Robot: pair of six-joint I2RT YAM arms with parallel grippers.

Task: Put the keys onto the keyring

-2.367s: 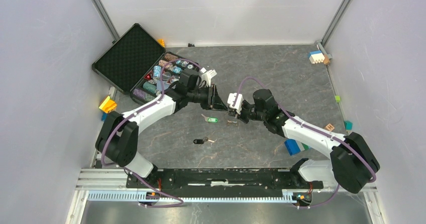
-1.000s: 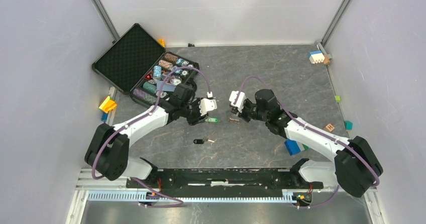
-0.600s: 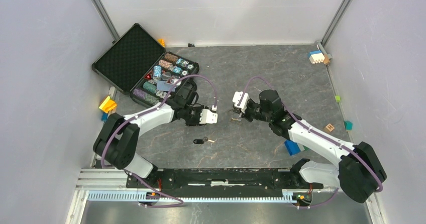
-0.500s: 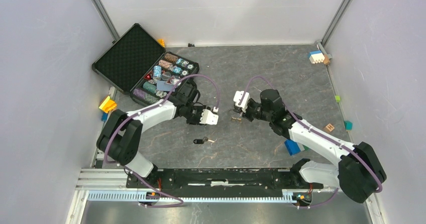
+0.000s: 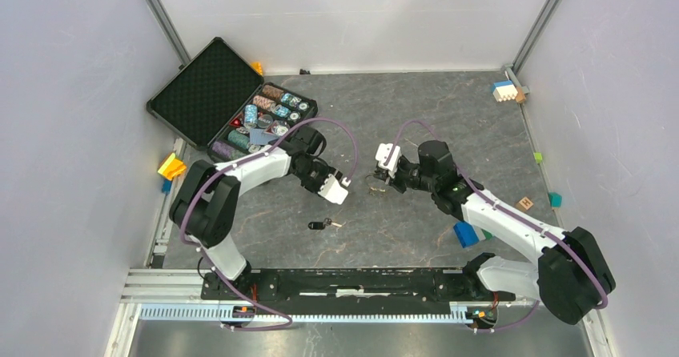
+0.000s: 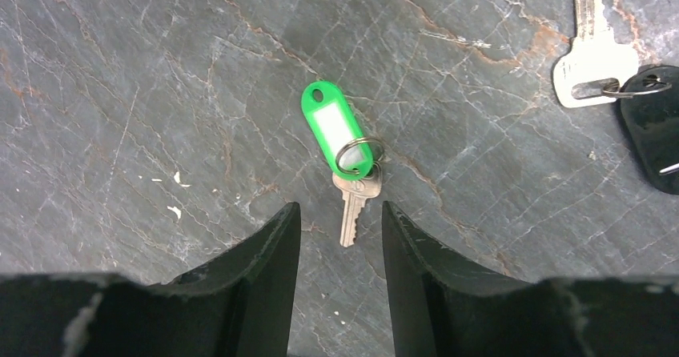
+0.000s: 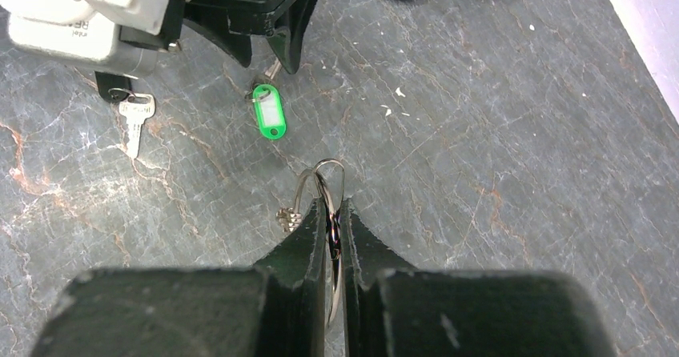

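An open black case (image 5: 210,93) sits in the far left corner of the tabletop (image 5: 448,109). Right of it, near the middle, the left gripper (image 6: 339,217) points down with its jaws partly open and holding nothing. It hangs over the green key (image 6: 335,126), which it hides from overhead. The black key (image 5: 318,226) lies closer to the near edge, and the left wrist view cuts it off. Further right, the right gripper (image 7: 336,210) has its jaws pinched tight on the keyring (image 7: 320,165), held edge-on. What hangs from the ring is hard to make out.
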